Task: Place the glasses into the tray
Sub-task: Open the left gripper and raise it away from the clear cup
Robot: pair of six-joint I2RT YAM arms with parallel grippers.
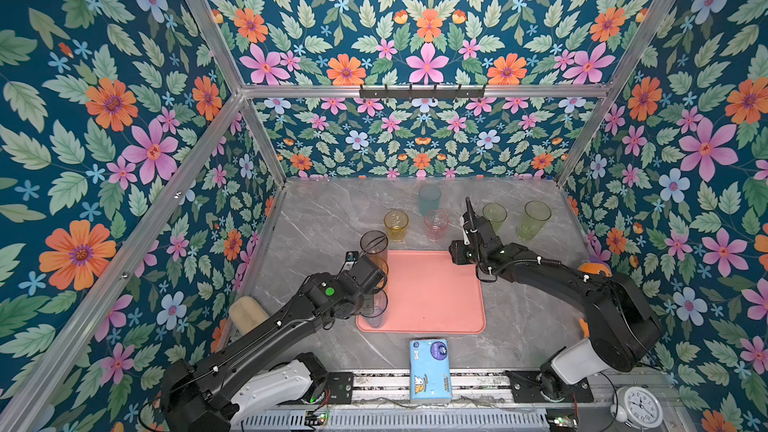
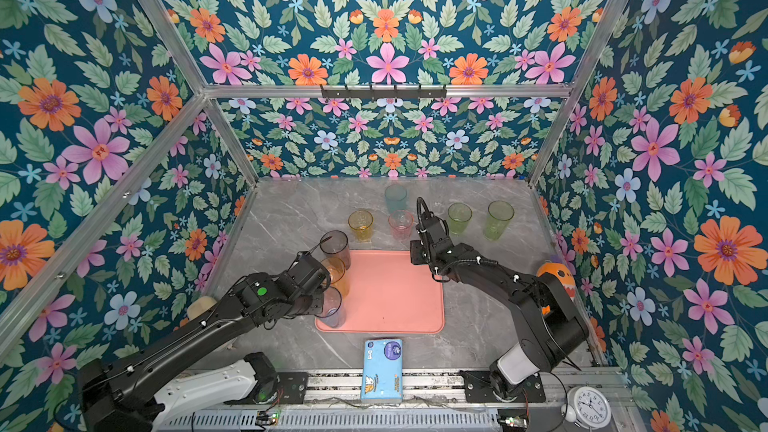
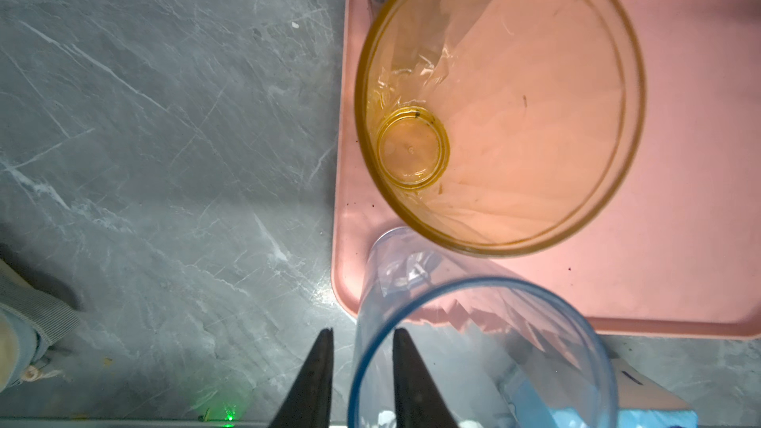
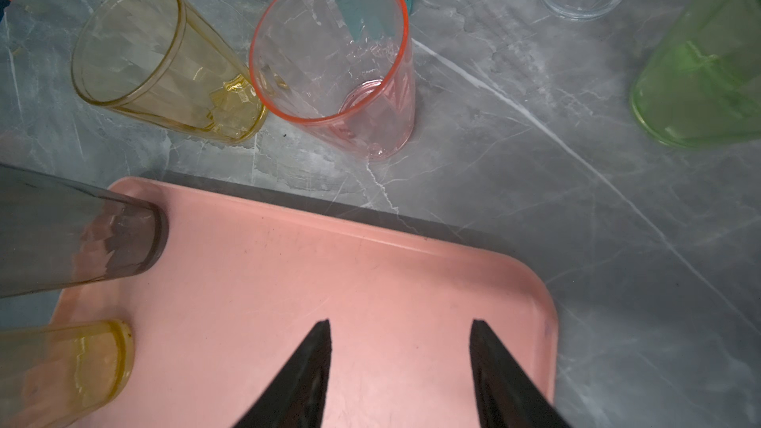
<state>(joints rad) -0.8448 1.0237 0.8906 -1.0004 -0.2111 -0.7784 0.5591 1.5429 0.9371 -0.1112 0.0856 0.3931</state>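
A grey marbled table inside flowered walls carries the salmon tray at its middle; along the tray's 9 o'clock edge stand the smoky grey tumbler, the amber tumbler and, at 7 o'clock, the blue-grey tumbler, whose rim the left pincer straddles with jaws slightly apart, not clamped; we judge this the letting-go step. The right pincer hangs apart and empty over the tray's 1 o'clock corner; next we would lift the left pincer straight up clear of the rim, then fetch the pink tumbler or yellow tumbler, on the table at the tray's 12 o'clock.
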